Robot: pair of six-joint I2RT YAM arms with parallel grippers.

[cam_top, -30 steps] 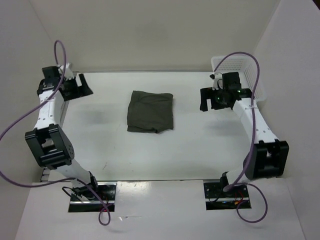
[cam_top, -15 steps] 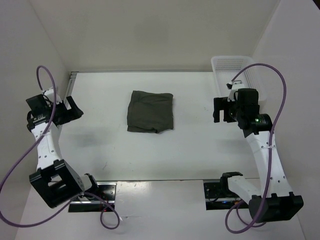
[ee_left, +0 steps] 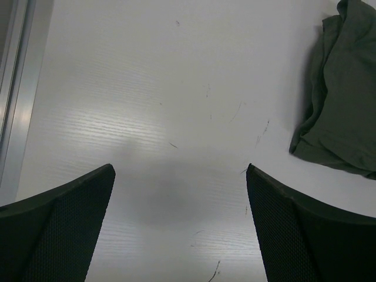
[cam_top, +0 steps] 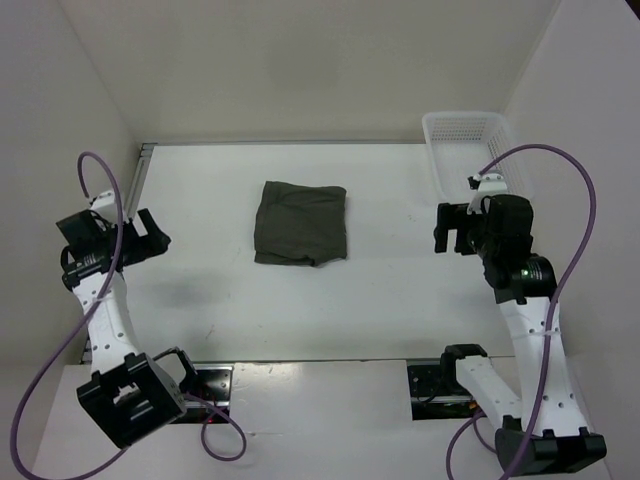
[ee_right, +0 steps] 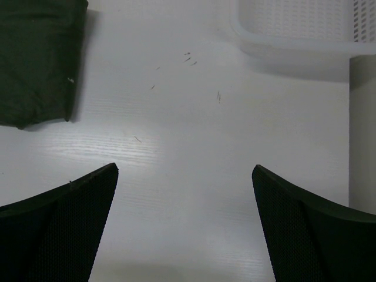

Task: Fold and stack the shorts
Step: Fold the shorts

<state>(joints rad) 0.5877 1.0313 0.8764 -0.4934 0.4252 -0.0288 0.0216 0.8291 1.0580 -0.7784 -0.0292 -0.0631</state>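
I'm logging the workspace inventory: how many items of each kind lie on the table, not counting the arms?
Dark olive shorts, folded: 1
White mesh basket: 1
Total: 2

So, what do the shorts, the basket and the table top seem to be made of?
The shorts: soft matte cloth, judging by folds and wrinkles. The basket: probably white plastic, a moulded mesh with smooth rim. The table: white laminate-like board, slight sheen, fine scratches.
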